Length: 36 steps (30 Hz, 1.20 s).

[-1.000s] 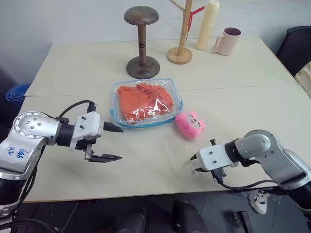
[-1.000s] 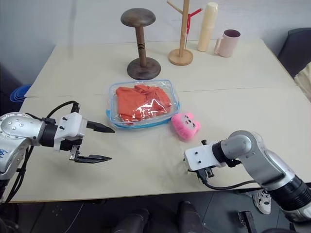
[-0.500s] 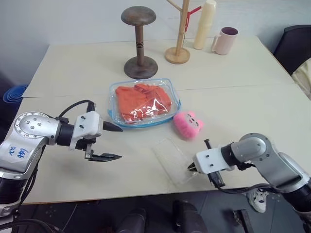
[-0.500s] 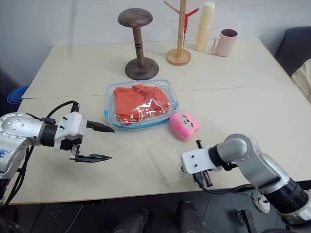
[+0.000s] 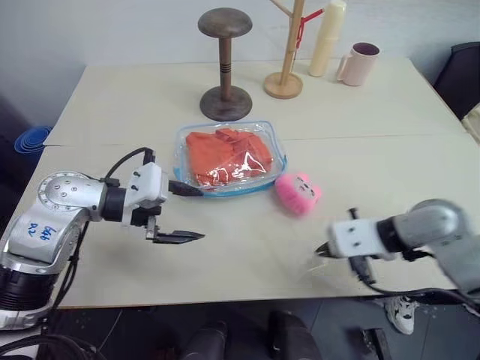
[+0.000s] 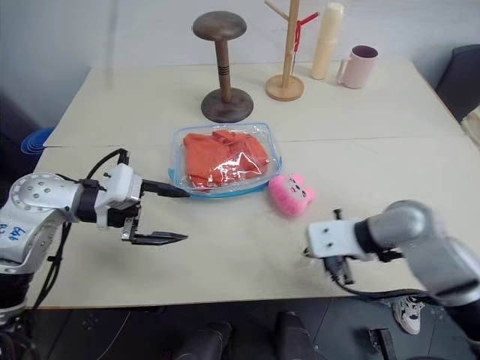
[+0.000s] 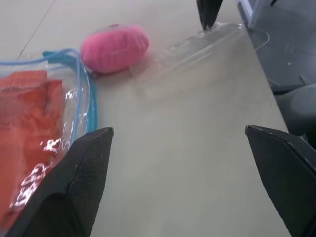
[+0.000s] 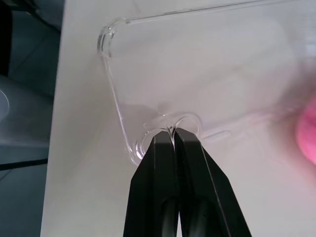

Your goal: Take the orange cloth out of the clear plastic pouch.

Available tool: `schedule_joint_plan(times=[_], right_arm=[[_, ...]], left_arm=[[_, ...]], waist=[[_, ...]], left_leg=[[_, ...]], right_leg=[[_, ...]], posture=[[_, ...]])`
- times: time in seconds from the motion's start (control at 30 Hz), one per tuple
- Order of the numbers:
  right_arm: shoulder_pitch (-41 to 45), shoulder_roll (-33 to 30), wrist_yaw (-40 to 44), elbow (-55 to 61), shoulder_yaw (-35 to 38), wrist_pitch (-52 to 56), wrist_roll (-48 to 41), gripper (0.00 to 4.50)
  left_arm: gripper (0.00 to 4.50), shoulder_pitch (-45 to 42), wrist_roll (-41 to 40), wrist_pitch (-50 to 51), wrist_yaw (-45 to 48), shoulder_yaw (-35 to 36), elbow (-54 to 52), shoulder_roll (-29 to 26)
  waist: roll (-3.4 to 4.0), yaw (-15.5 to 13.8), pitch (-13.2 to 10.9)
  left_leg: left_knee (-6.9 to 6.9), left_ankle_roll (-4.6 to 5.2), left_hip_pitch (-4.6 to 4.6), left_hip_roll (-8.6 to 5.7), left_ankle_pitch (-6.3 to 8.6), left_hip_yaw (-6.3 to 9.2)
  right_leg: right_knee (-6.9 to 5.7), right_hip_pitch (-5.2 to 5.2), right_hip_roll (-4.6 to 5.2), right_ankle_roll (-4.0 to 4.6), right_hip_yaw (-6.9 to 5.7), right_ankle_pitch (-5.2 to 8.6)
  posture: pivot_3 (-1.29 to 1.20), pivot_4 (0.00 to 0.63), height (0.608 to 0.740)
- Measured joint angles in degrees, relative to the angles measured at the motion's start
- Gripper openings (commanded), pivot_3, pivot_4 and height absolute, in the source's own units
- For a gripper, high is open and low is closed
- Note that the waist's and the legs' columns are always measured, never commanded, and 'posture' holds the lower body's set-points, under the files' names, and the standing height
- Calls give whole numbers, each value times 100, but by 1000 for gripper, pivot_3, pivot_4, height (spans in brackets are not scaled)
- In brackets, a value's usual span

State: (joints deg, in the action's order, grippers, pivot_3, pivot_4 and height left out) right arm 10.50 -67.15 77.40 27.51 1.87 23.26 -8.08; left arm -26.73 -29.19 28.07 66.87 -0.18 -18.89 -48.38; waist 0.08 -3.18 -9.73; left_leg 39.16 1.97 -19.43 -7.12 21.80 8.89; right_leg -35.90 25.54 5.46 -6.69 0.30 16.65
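The orange cloth lies crumpled inside the clear plastic pouch, which has a light blue trim and lies flat mid-table. My left gripper is open just in front of the pouch's left front corner; one finger almost reaches the trim, and nothing is between its fingers. In the left wrist view the pouch and cloth lie beside one finger. My right gripper is shut on the corner edge of a small flat clear plastic rectangle, near the table's front right.
A pink plush sits just right of the pouch. At the back stand a dark wooden stand, a wooden peg rack, a cream bottle and a pink mug. The table's front edge runs close under both grippers.
My right gripper closed on the flat clear rectangle and swung right and upward with it. My left gripper shifted right, closer to the pouch's corner. The camera also shifted.
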Motion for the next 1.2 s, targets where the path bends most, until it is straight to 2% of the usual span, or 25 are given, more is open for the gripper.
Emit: schedule_joint_plan(times=[0.17, 0.23, 0.47, 0.67, 0.77, 0.93, 1.07, 1.13, 1.17, 1.2], right_arm=[[-1183, -517, 138, -865, 1588, -246, 171, 46], [-1432, -562, 98, -1396, 1880, -496, 386, 46], [-1415, -792, -780, -3555, 2094, -1588, 1118, 46], [-514, -146, -2185, -4795, 1354, -1901, 1562, 46], [-219, 108, -2727, -5430, 1035, -2089, 1736, 619], [-46, 131, -2902, -5687, 1126, -1931, 1499, 2248], [-284, 50, -2693, -5378, 1343, -1684, 1245, 3545], [-572, -50, -2315, -4908, 1660, -1251, 932, 4245], [-662, -102, -2167, -4715, 1794, -1075, 811, 4451], [-770, -199, -1937, -4420, 2008, -794, 624, 4451]], left_arm=[[4500, -417, -17, 82, -58, -359, -21, 473], [4500, -577, 1, 64, -39, -482, 26, 581], [4500, -984, 150, -140, 107, -750, 447, 849], [4500, -1106, 256, -238, 128, -891, 570, 1070], [4500, -1115, 255, -233, 85, -905, 568, 1161], [4500, -1128, 255, -232, 40, -905, 560, 1176], [4500, -1117, 253, -232, 3, -891, 540, 1169], [4500, -1069, 252, -233, -34, -868, 505, 1150], [4500, -1051, 253, -233, -55, -856, 503, 1139], [4500, -1016, 253, -236, -70, -809, 496, 1120]], waist=[[-3, -14, -2], [-4, 3, -3], [-2, 82, -2], [-3, 175, -2], [1, 181, -2], [1, 180, -2], [1, 170, -2], [7, 166, 0], [10, 167, 0], [15, 165, 0]], left_leg=[[2, 1, 3, 0, 0, -10], [3, 0, 6, 0, 0, -15], [0, -4, 15, 6, -2, -31], [1, -7, 15, 8, -4, -31], [3, -6, 14, 4, -4, -38], [6, -6, 15, 6, -4, -36], [7, -6, 14, 6, -4, -33], [6, -6, 13, 6, -4, -33], [5, -6, 13, 6, -4, -33], [5, -6, 13, 6, -4, -33]], right_leg=[[-2, -1, -1, -1, 4, -1], [-7, -1, -1, -1, 5, -1], [-8, 1, -3, -1, 7, -1], [-9, 1, -3, -1, 7, -1], [-10, 4, -2, -2, 8, -1], [-10, 1, -3, -4, 10, -2], [-10, 1, -3, -4, 9, -2], [-9, 1, -3, -4, 10, -2], [-10, 2, -3, -4, 10, -2], [-10, 2, -3, -5, 11, -2]], posture=[[0, 150, 740], [0, 150, 740], [0, 150, 740], [0, 150, 740], [0, 150, 740], [0, 150, 740], [0, 150, 740], [0, 150, 740], [0, 150, 740], [0, 150, 740]])
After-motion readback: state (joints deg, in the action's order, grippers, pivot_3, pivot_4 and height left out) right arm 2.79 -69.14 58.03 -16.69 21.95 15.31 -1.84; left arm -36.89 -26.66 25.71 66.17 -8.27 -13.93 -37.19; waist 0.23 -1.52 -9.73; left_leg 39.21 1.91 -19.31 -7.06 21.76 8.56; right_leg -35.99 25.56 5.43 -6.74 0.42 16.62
